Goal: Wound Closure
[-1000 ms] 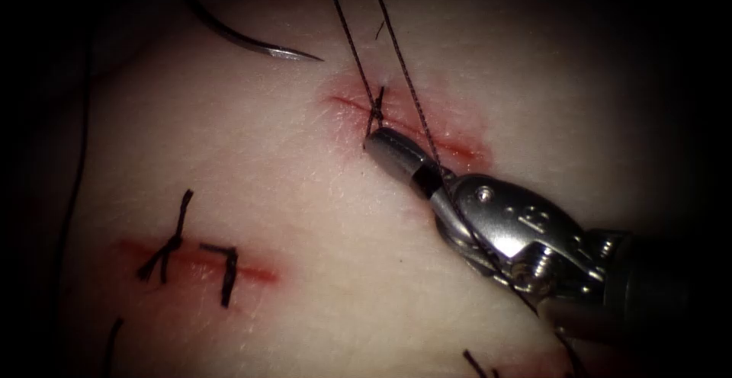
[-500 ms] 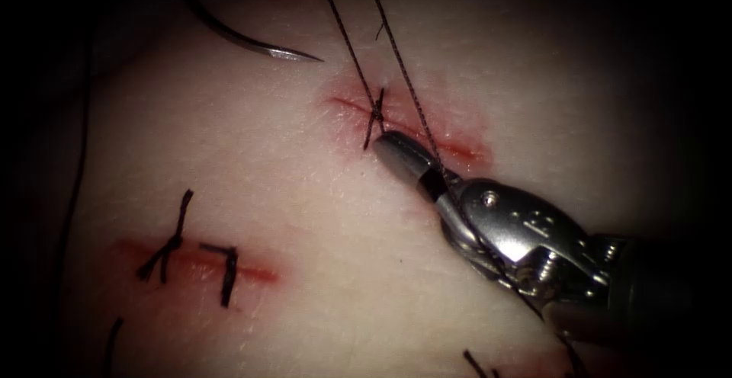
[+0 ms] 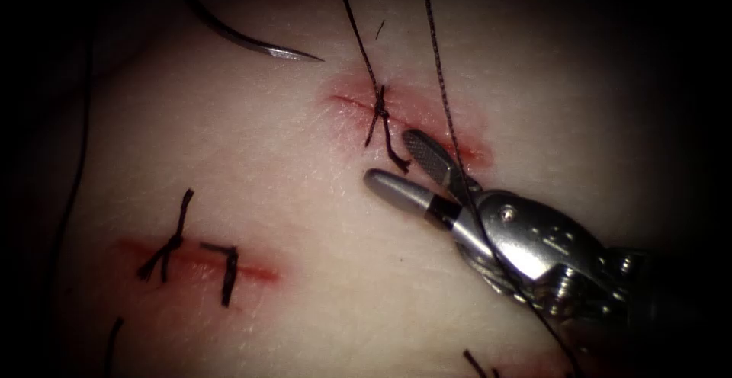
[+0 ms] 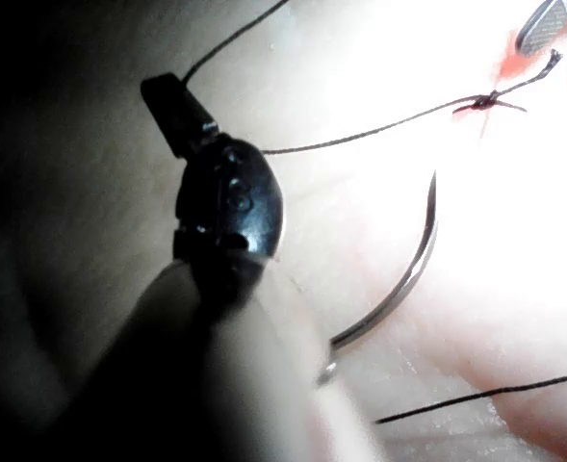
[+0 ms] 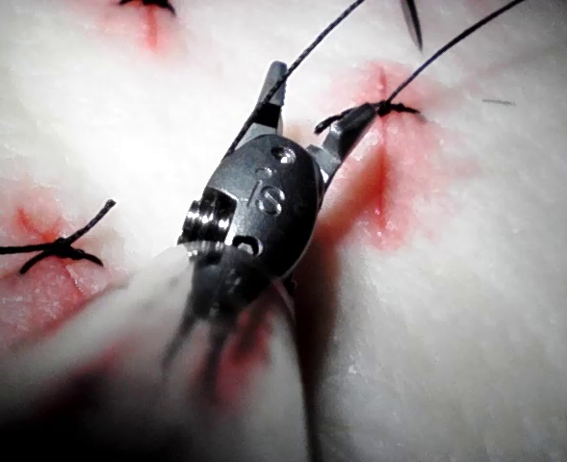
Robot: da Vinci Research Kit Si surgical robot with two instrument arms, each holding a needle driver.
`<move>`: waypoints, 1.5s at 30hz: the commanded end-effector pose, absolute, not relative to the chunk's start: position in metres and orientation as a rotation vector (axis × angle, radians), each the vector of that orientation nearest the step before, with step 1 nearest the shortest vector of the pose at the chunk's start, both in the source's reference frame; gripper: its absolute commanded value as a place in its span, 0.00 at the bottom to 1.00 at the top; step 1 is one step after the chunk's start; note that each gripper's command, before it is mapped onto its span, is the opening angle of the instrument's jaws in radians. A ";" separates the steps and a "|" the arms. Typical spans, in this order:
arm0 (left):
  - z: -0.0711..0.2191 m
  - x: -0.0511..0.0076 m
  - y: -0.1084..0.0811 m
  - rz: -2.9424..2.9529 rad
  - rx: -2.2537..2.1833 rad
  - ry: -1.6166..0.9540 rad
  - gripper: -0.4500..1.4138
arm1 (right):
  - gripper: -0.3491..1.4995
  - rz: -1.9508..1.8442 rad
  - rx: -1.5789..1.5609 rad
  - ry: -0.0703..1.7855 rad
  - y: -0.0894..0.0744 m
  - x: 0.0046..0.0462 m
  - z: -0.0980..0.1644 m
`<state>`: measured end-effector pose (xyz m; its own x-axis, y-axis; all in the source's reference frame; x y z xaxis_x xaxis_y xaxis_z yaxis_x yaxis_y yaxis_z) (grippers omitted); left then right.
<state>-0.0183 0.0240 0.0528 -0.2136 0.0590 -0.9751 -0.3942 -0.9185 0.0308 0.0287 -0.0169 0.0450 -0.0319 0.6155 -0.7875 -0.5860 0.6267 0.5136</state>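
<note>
My right tool (image 3: 390, 157) stands open just below the cut (image 3: 450, 143), its jaws on either side of a short thread tail (image 3: 393, 153) without gripping it. That tail hangs from the knot (image 3: 379, 105) on the cut. The right wrist view gives the same: open right tool (image 5: 314, 101), thread tail (image 5: 333, 121) at one jaw, knot (image 5: 395, 108). One thread (image 3: 358, 35) rises from the knot; a second strand (image 3: 441, 73) crosses over the right tool. My left tool (image 4: 169, 98) is shut on the thread (image 4: 235, 38). The curved needle (image 3: 252, 43) lies free on the tissue, left of the cut, also the needle (image 4: 408, 279).
A second cut (image 3: 255, 273) at the lower left carries two tied stitches (image 3: 171, 245) with cut ends. A dark thread (image 3: 75, 180) runs down the tissue's left edge. More thread ends (image 3: 474, 363) lie at the lower border.
The right tool's jaws have opened and let go of the short thread tail at the knot. The tool has drawn back slightly down and right. The second strand has shifted right.
</note>
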 end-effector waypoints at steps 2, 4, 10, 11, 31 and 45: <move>0.052 -0.0193 0.024 2.185 -1.786 0.360 0.00 | 0.74 0.966 0.038 1.282 -0.016 0.0296 0.045; 0.051 -0.0197 0.023 2.162 -1.812 0.323 0.00 | 0.78 0.968 0.048 1.283 -0.016 0.0295 0.044; 0.047 -0.0206 0.021 2.063 -1.869 0.243 0.00 | 0.78 0.973 0.075 1.250 -0.013 0.0297 0.044; 0.047 -0.0206 0.021 2.046 -1.875 0.237 0.00 | 0.77 0.968 0.075 1.241 -0.013 0.0298 0.044; 0.040 -0.0222 0.019 1.978 -1.868 0.161 0.00 | 0.83 0.802 0.035 1.164 -0.009 0.0338 0.049; 0.039 -0.0233 0.018 1.965 -1.888 0.153 0.00 | 0.79 0.628 -0.002 1.205 -0.009 0.0356 0.049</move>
